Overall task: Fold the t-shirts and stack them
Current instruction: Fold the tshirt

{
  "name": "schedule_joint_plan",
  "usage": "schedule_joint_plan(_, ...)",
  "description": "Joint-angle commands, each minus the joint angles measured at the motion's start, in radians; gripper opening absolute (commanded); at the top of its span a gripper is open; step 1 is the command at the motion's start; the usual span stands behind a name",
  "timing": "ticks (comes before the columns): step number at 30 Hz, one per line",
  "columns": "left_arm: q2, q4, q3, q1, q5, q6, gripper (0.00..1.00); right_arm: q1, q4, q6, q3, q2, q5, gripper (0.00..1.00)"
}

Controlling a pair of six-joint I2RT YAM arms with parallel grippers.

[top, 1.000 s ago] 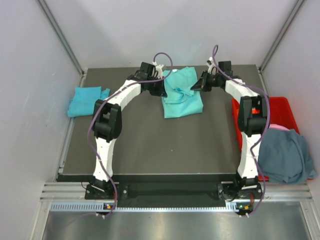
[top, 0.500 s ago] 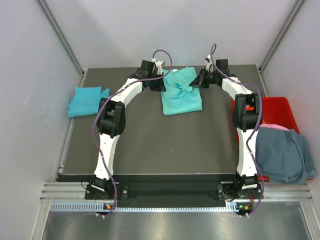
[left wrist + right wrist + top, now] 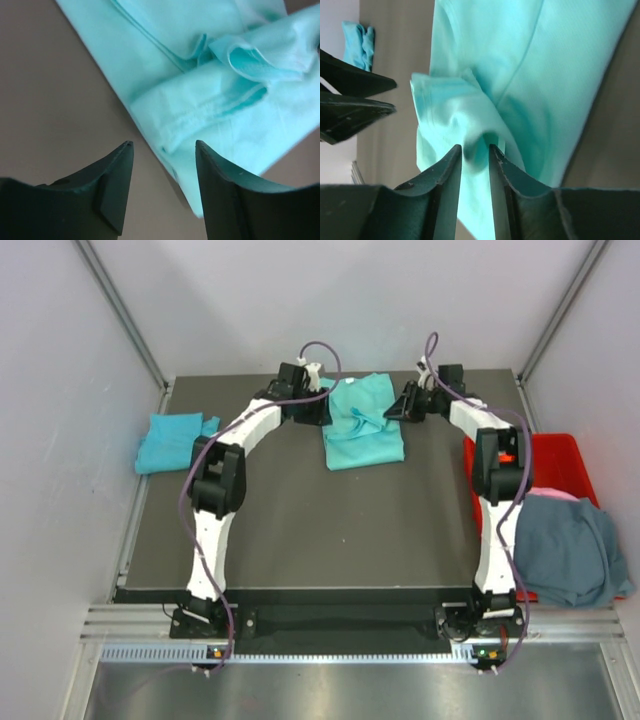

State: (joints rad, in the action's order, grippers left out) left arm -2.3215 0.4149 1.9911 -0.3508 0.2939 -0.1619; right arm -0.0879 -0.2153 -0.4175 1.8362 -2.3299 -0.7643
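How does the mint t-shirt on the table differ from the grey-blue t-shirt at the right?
The mint t-shirt lies on the dark table, partly folded into a rough rectangle; the grey-blue t-shirt hangs crumpled over the red crate beside the table. The mint one is light, the grey-blue one dark. Both are plain cloth.

Nothing readable is showing in any view: no words, labels, brands or numbers, so far as the blur allows.

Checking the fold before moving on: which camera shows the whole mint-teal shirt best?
The top external view: the mint-teal shirt lies whole at the far side of the table, most of its edges visible. The left wrist view shows only a hemmed edge and a bunched fold; the right wrist view shows only rumpled cloth close up.
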Motion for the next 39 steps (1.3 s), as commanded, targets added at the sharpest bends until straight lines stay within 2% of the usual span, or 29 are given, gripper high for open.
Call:
schedule_joint_plan(1, 0.229, -0.116, -0.124, 0.01, 0.001, -0.046, 0.58, 0.039, 0.054, 0.101, -0.078, 0.193, 0.01, 0.31)
schedule_joint_plan(4, 0.351, -0.139, -0.244, 0.01, 0.022, -0.092, 0.62, 0.056, 0.034, 0.158, -0.173, 0.298, 0.005, 0.37)
schedule_joint_plan(8, 0.442, -0.223, -0.444, 0.01, 0.085, -0.163, 0.71, 0.066, -0.002, 0.21, -0.279, 0.355, -0.015, 0.4)
schedule_joint_plan(12, 0.444, -0.275, -0.583, 0.01, 0.14, -0.209, 0.75, 0.066, -0.067, 0.233, -0.328, 0.334, -0.044, 0.41)
schedule_joint_plan(15, 0.418, -0.3, -0.62, 0.012, 0.175, -0.243, 0.77, 0.068, -0.09, 0.255, -0.336, 0.3, -0.044, 0.42)
schedule_joint_plan(25, 0.305, -0.34, -0.637, 0.047, 0.255, -0.327, 0.79, 0.07, -0.142, 0.296, -0.338, 0.236, -0.015, 0.44)
schedule_joint_plan(39, 0.107, -0.341, -0.496, 0.049, 0.307, -0.376, 0.77, 0.071, -0.164, 0.324, -0.333, 0.147, 0.014, 0.46)
